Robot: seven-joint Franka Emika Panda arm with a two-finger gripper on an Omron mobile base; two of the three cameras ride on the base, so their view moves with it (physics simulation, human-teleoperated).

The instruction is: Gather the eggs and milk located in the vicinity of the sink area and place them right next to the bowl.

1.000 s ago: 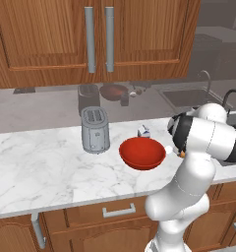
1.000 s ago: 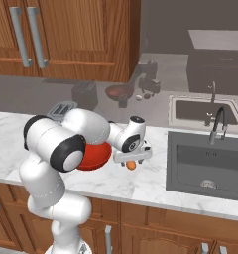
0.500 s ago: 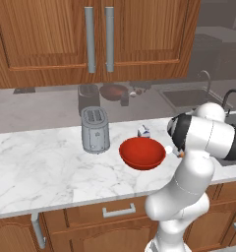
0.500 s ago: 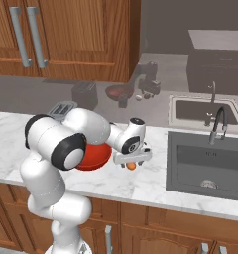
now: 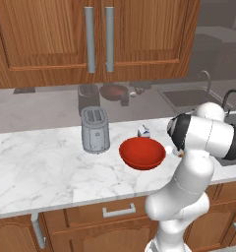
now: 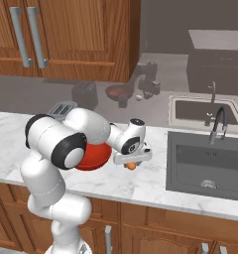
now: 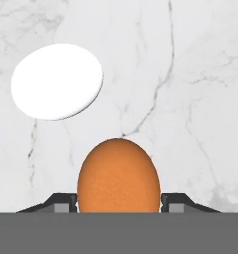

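Note:
In the hand view the orange-brown egg (image 7: 118,176) lies on the marble with my gripper (image 7: 118,204) shut on it, a dark fingertip (image 7: 66,203) pressed against each side. The white egg (image 7: 56,81) rests on the counter a short way beyond it, apart. From the right base view my gripper (image 6: 132,161) is low over the counter just right of the red bowl (image 6: 93,156), with the orange-brown egg (image 6: 132,166) under it. The milk (image 5: 143,131) stands upright behind the red bowl (image 5: 142,152).
A silver toaster (image 5: 95,129) stands left of the bowl. The sink (image 6: 205,158) with its faucet (image 6: 217,124) lies to the right of my hand. Wooden cabinets hang above the back of the counter.
The arm has stayed over the same spot beside the bowl. The jaws have come in from wide open onto the orange-brown egg.

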